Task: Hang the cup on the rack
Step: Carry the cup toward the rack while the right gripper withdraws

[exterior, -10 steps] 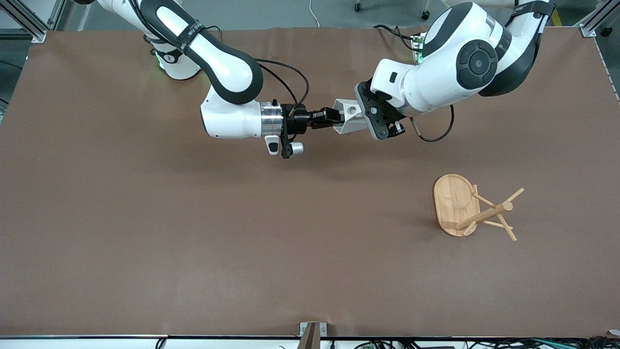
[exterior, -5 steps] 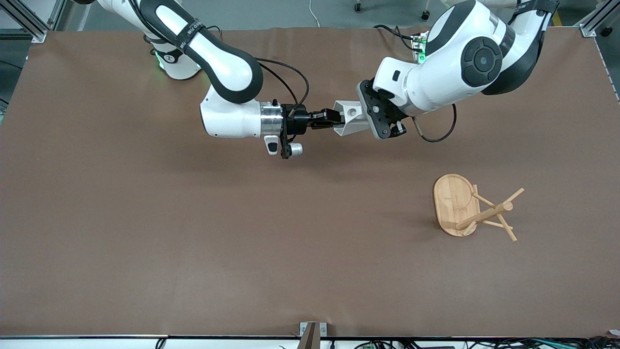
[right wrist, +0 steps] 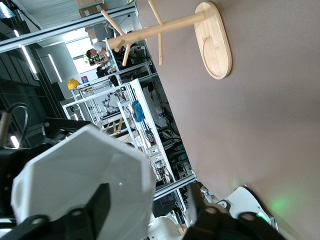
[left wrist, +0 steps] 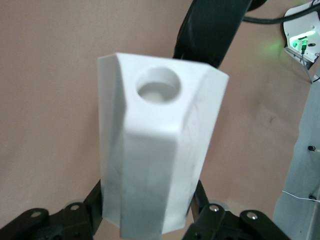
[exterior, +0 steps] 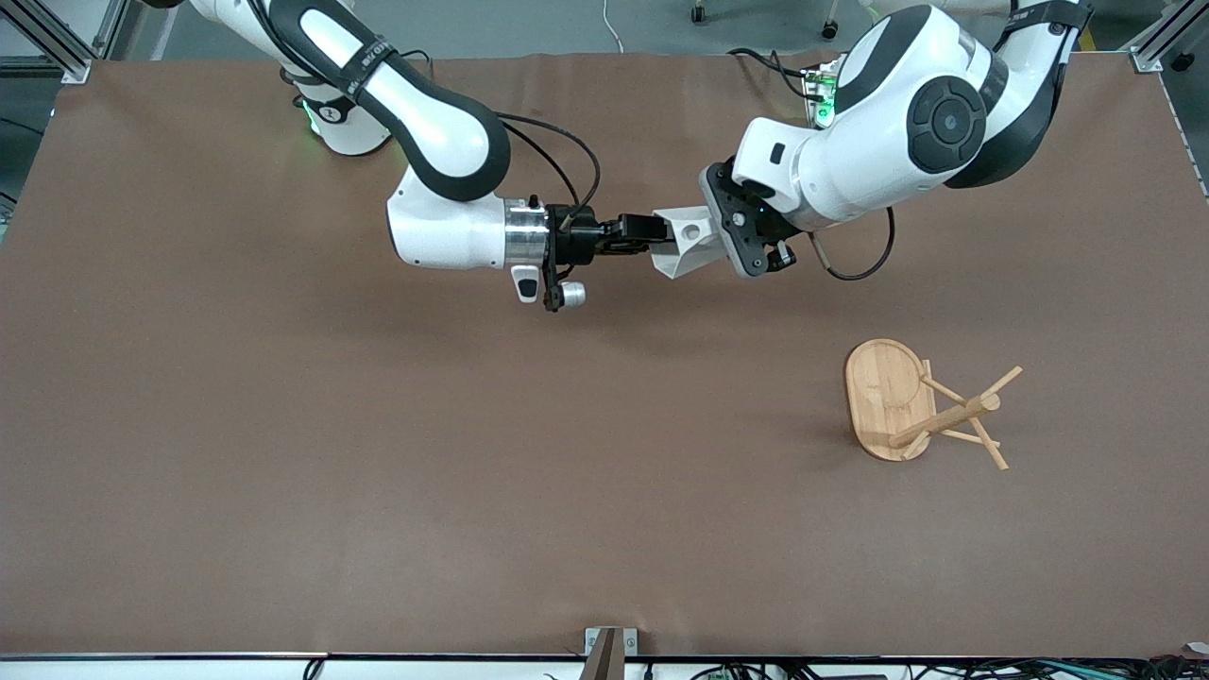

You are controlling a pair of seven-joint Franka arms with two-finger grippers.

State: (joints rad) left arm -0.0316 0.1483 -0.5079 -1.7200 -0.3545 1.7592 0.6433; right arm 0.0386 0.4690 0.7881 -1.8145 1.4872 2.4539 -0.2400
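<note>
Front view: left gripper (exterior: pixel 720 233) fingers clamp white faceted cup (exterior: pixel 687 243); right gripper (exterior: pixel 652 229) fingers spread.

Your front camera looked down from high across the worktop (exterior: pixel 378 472), facing both bases. Your left wrist camera sat tight against the cup (left wrist: pixel 160 150). Your right wrist camera shared that cup (right wrist: pixel 85 185) and, with the front view, the rack (right wrist: pixel 212 37).

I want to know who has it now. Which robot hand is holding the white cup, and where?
The left hand grips the cup in the air by its body, its fingers on the two sides. The right hand is open beside it.
</note>
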